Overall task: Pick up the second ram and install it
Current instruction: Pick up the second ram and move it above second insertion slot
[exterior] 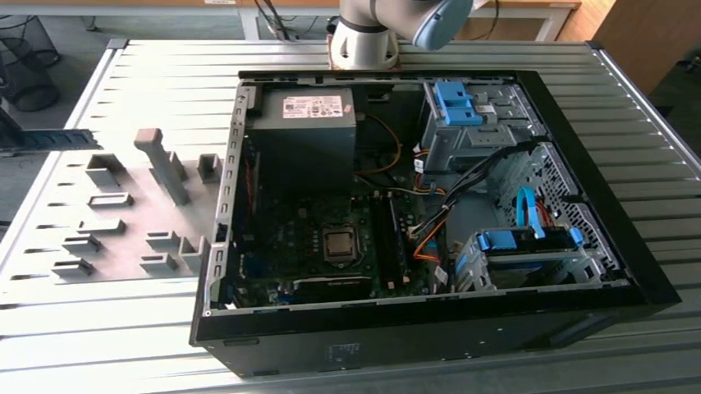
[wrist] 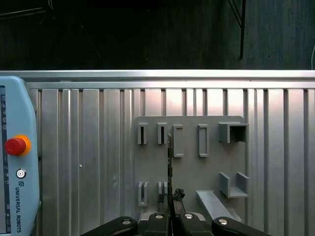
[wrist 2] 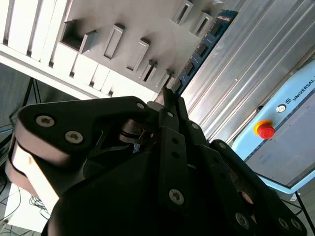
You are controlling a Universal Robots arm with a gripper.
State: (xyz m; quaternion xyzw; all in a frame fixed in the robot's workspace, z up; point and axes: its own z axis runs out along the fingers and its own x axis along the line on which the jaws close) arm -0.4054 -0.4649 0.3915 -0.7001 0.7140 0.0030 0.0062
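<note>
In both wrist views my gripper (wrist: 170, 197) (wrist 2: 167, 101) is shut on the second ram (wrist: 169, 157) (wrist 2: 203, 48). In the first wrist view the ram is edge-on, a thin dark line running out from the fingertips. It hangs high above the pale grey holder plate (wrist: 189, 167), and its tip lines up between two slotted blocks. The second wrist view shows its flat face, dark bluish-green with small black chips. In the exterior view the open computer case (exterior: 613, 287) lies on the table. Its motherboard (exterior: 295, 238) and long dark memory slots (exterior: 386, 238) face up.
Several grey holder blocks stand on the plate (exterior: 143, 222), one of them a tall upright piece (exterior: 164, 164). A pale blue teach pendant with a red stop button (wrist: 15, 145) lies on the ribbed metal table (wrist: 88, 162). Cables and blue drive cages (exterior: 526, 242) crowd the case's right half.
</note>
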